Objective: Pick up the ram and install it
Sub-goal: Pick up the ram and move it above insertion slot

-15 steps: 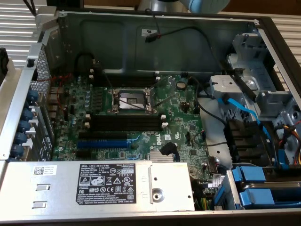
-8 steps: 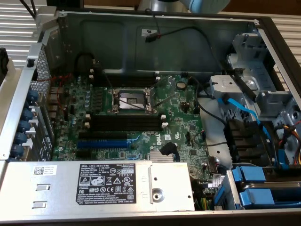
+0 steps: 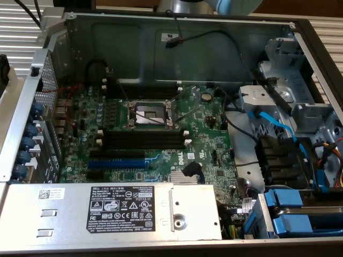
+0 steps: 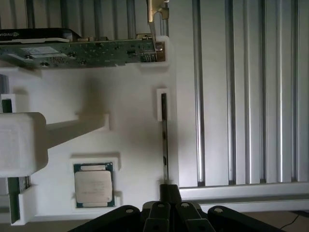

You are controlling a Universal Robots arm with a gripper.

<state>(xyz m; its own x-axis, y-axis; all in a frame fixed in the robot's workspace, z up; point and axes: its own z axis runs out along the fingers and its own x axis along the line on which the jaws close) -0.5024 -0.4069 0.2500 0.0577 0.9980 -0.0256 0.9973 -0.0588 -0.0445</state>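
One ram [image 4: 164,140] edge-on in white holder [image 4: 130,145]; tool [image 4: 169,193] closed at its end. Exterior view: open computer case [image 3: 161,37], black memory slots [image 3: 144,138].

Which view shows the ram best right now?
The wrist view: the ram stands on edge in the white holder, seen along its full length. The exterior view looks into the computer case at the black slots instead.

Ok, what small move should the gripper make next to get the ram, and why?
Probably open the gripper first. Its fingers look closed together at one end of the ram, which stands edge-on in the white holder and is not lifted. Shut fingers cannot straddle the stick.
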